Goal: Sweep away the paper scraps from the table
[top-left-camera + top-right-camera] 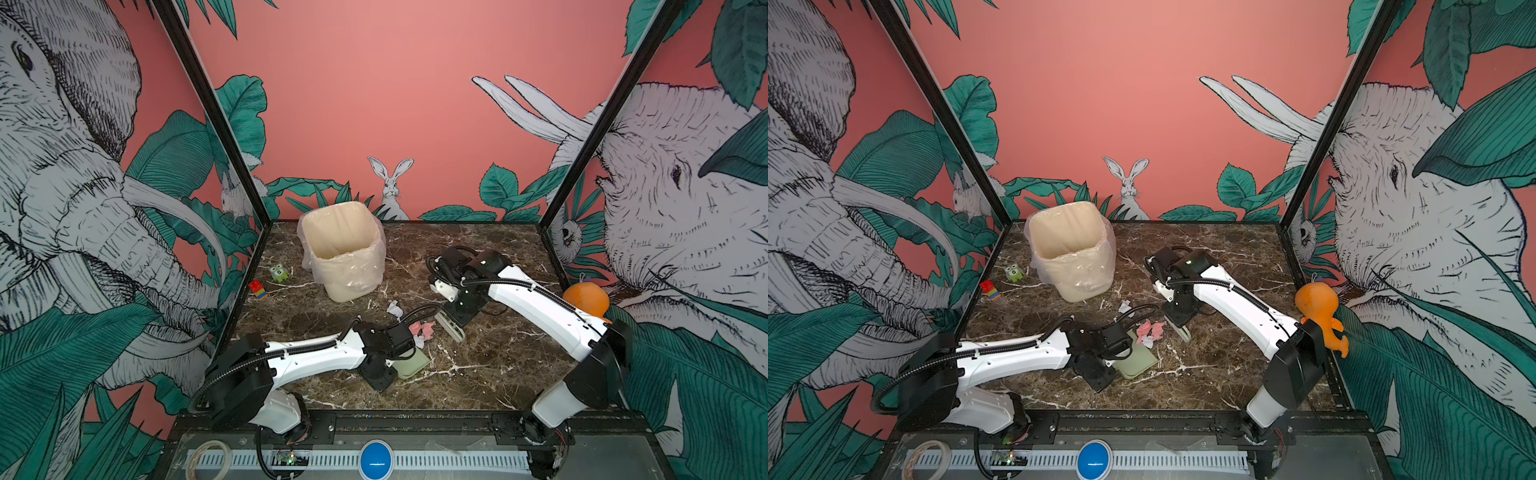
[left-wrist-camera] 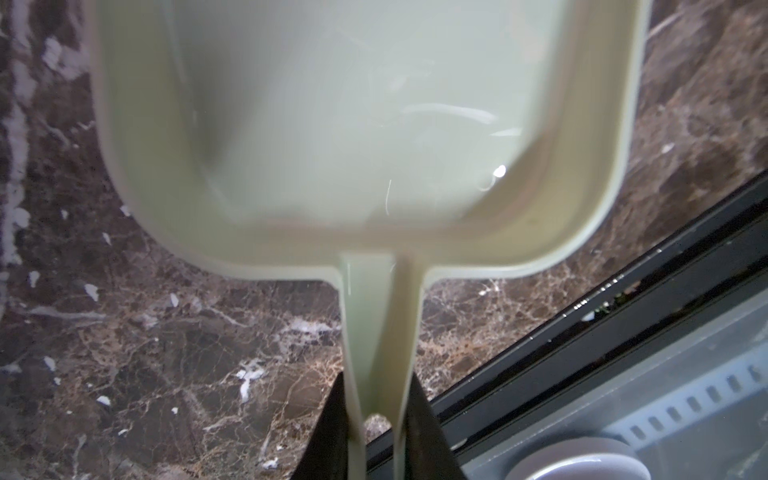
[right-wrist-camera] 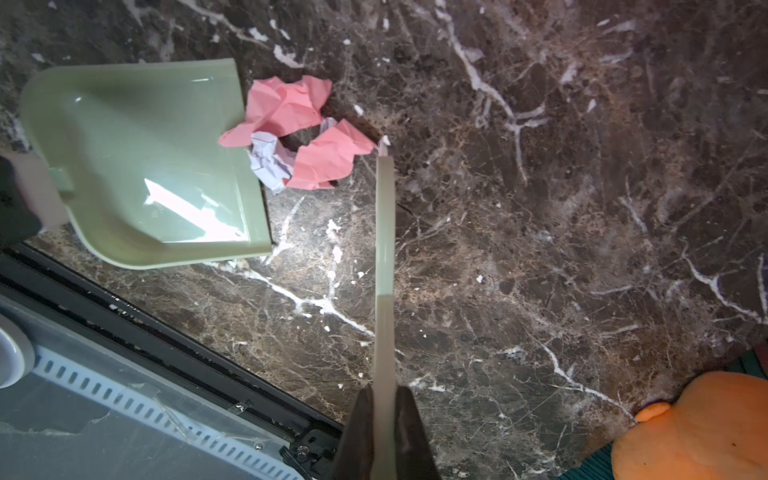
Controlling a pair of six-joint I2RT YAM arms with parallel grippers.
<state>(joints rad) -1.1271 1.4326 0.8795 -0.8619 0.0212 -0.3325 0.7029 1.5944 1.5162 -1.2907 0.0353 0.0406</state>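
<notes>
- The paper scraps [image 3: 291, 133] I'm after, two pink bits and a white one, lie bunched on the table [image 3: 540, 249] at the open lip of the dustpan [image 3: 145, 166]. The white one and a pink edge overlap that lip.
- One more white scrap [image 1: 395, 308] lies apart from the bunch, between it and the bin.
- My right gripper [image 3: 384, 399] is pinched tight on a thin pale green sweeping tool [image 3: 384, 249]. Its far tip sits just beside the pink scraps, on the side away from the dustpan.
- My left gripper [image 2: 376, 415] is clamped on the dustpan's handle, and the pan itself looks empty from that wrist view.
- Further back stands a cream bin [image 1: 345, 253] with a clear liner.
- An owl figure [image 1: 278, 273] and a coloured block [image 1: 256, 289] sit near the table's left edge.
- An orange plush toy [image 1: 588, 299] sits at the right edge.
</notes>
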